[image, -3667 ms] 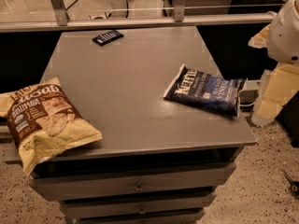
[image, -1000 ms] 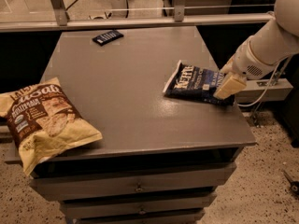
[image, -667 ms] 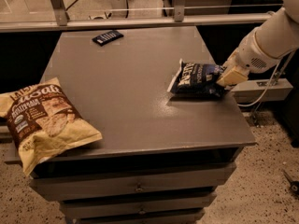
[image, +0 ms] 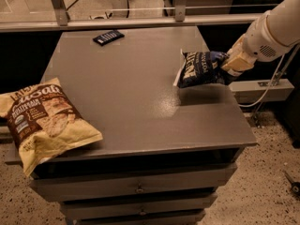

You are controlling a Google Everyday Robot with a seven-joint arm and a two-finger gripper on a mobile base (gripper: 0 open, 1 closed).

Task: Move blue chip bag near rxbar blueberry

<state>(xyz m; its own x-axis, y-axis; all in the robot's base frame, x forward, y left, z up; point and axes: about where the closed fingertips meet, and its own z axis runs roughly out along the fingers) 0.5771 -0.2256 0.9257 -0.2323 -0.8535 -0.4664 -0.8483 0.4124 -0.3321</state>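
The gripper [image: 228,65] reaches in from the right edge of the grey table [image: 126,93] with its fingers closed on the right end of the blue chip bag [image: 198,68]. The bag is raised off the surface, its shadow lying on the tabletop just beneath. The rxbar blueberry [image: 108,37] lies flat near the far edge, well apart from the bag, and a yellow-and-brown chip bag [image: 44,121] rests at the near left corner, partly overhanging the edge.

tool [image: 229,67] beside table [image: 126,93], gripping blue chip bag [image: 199,68]
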